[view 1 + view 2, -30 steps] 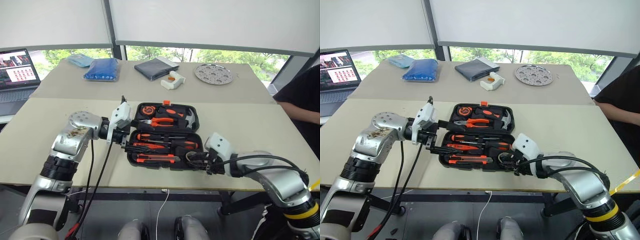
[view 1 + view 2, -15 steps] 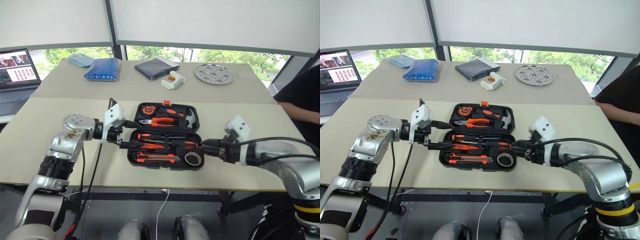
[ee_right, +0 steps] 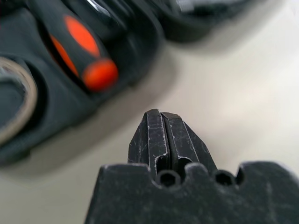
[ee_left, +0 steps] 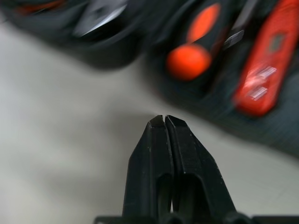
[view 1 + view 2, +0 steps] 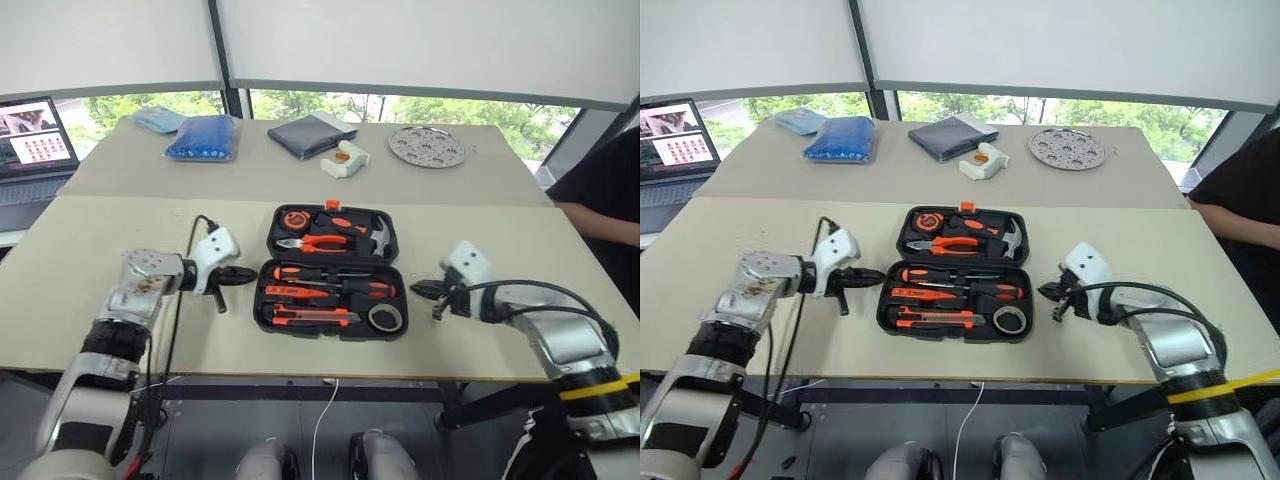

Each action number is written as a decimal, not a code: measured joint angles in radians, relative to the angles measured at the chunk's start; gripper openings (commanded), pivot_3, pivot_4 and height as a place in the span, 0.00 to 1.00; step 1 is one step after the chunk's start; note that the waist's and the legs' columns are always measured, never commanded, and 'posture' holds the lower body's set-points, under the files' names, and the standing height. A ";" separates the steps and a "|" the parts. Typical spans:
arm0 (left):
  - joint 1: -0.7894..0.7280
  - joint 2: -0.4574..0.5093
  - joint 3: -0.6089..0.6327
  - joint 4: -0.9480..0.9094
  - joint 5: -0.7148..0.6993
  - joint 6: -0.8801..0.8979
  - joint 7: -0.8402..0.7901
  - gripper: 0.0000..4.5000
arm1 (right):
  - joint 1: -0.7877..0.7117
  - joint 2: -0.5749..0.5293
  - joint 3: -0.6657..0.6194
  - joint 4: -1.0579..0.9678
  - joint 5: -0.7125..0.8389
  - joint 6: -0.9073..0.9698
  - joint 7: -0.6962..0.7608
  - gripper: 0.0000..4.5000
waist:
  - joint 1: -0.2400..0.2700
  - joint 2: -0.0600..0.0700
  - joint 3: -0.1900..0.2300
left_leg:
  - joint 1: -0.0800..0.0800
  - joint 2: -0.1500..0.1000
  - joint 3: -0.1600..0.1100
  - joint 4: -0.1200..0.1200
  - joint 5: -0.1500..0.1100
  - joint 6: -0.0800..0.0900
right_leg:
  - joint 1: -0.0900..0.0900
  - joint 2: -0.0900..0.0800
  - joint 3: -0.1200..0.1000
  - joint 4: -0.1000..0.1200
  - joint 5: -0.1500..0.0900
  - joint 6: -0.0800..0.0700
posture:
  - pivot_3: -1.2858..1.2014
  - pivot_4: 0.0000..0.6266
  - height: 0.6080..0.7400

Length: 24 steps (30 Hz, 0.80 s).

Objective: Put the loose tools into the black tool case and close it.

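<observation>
A: Case (image 5: 331, 270) lies open on the near table (image 5: 90, 290), lid half farther away, tray half nearer. Which tools sit where?

B: Two black-and-orange screwdrivers (image 5: 330, 273) lie along the far rows of the tray, a slim red screwdriver (image 5: 283, 292) under them on the left, the orange-black utility knife (image 5: 315, 317) along the near edge, and the dark tape roll (image 5: 385, 318) in the near right corner. The lid half holds orange-handled pliers (image 5: 318, 243), a hammer (image 5: 381, 238) and a tape measure (image 5: 293, 218).

A: And the grippers?

B: The left gripper (image 5: 248, 272) hangs just off the case's left side, fingers (image 4: 161, 140) pressed together, holding nothing. The right gripper (image 5: 420, 289) sits just off the right side, near the tape roll, fingers (image 3: 161, 135) likewise pinched together and empty.

A: Either touching the case?

B: Neither; both sit over bare table beside it.

A: Anything on the far table?

B: A blue bag (image 5: 203, 138), a dark grey pouch (image 5: 310, 135), and a round perforated metal plate (image 5: 427, 146).
</observation>
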 measured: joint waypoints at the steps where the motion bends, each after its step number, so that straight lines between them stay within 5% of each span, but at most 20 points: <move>1: 0.011 -0.001 0.000 -0.019 -0.002 0.013 -0.007 0.01 | 0.000 0.001 -0.001 0.006 0.000 -0.012 0.015 0.00 | 0.000 0.000 0.000 | 0.000 0.000 0.000 0.000 0.000 0.000 | 0.000 0.000 0.000 0.000 0.000 0.000 | 0.52 0.24 0.84; 9: 0.124 0.055 0.016 -0.198 -0.044 0.117 -0.113 0.01 | 0.086 -0.007 -0.033 -0.061 0.009 -0.070 0.139 0.00 | -0.004 0.000 0.000 | 0.000 0.001 0.002 -0.003 0.000 0.000 | -0.002 0.001 0.000 0.000 0.000 -0.001 | 0.52 0.24 0.84; 23: 0.225 0.099 0.041 -0.318 -0.061 0.128 -0.120 0.01 | 0.283 -0.011 -0.069 -0.221 0.005 -0.066 0.130 0.00 | -0.001 0.001 0.000 | 0.001 0.001 0.002 -0.002 0.000 -0.001 | -0.002 -0.001 0.001 0.000 -0.001 -0.001 | 0.52 0.24 0.84; 24: 0.222 0.099 0.040 -0.300 -0.061 0.112 -0.115 0.06 | 0.287 -0.015 -0.071 -0.230 0.005 -0.060 0.124 0.06 | -0.001 0.001 0.000 | 0.001 0.001 0.002 -0.002 0.000 -0.001 | -0.002 -0.001 0.001 0.000 -0.001 -0.001 | 0.52 0.24 0.84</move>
